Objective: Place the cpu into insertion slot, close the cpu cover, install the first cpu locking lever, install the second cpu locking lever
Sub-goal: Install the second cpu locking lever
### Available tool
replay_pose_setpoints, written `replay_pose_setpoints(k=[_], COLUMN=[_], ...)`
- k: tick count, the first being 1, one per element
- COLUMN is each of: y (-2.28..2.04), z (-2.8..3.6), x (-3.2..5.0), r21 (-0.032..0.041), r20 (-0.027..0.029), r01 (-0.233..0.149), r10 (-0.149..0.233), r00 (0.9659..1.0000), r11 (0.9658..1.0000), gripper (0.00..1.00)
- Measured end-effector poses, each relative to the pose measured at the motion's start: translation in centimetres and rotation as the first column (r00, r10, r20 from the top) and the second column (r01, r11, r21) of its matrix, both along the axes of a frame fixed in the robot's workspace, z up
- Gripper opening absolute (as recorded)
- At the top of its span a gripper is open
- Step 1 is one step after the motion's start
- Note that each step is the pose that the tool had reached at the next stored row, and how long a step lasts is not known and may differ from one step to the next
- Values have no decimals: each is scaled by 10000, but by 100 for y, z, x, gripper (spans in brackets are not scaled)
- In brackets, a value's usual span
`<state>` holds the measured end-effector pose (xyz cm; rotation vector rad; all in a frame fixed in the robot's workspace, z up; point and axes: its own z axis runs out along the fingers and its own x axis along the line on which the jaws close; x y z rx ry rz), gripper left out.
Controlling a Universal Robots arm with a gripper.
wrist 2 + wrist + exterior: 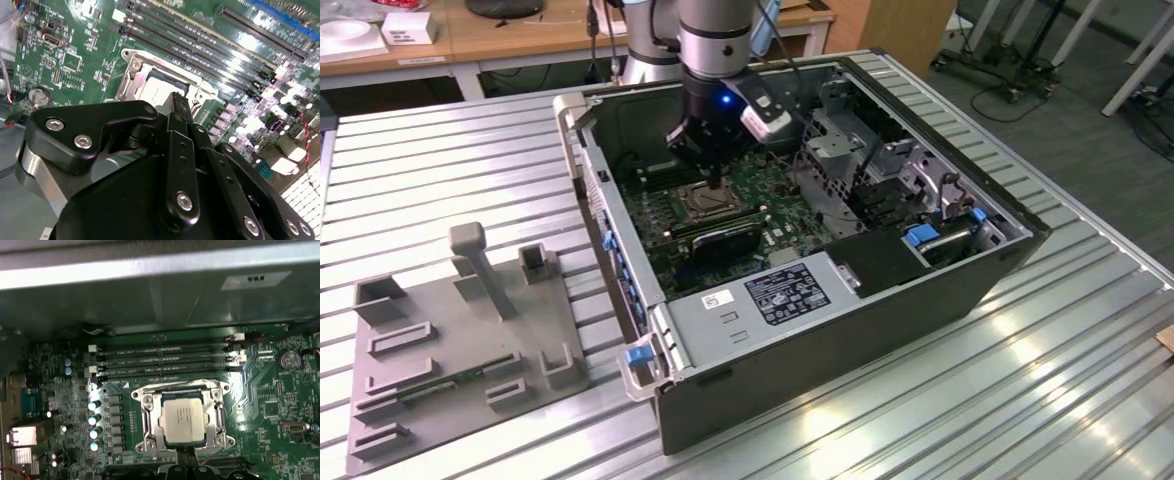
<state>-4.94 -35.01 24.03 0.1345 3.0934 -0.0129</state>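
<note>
The cpu [184, 421] lies flat in the insertion slot [706, 206], its pale metallic face up. The silvery cpu cover [216, 415] is down over it and frames its edges. My gripper [186, 457] hangs just above the socket's edge, beside the cpu, with its black fingers pressed together and nothing between them. In the second wrist view the fingertips [176, 99] come to one narrow point over the slot [150, 82], and a pale patch of the cpu [159, 90] shows past them. In the exterior view the gripper [704, 182] reaches down into the open case right over the socket.
Long black memory slots [165, 362] run beside the socket, with the case wall [150, 300] beyond them. A drive cage [907, 190] and a power supply [774, 295] crowd the case. A grey fixture plate [454, 340] lies on the table at the exterior view's left.
</note>
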Motion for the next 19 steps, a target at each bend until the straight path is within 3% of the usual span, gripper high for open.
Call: replay_pose_setpoints(k=[8, 13, 19], y=[-91, -104, -158], z=[0, 0, 0], x=[0, 0, 0], r21=[0, 0, 5], r20=[0, 0, 0], r01=[-1, -2, -1], r10=[1, 2, 1], r00=[10000, 10000, 10000], r11=[10000, 10000, 10000], gripper=[10, 10, 10])
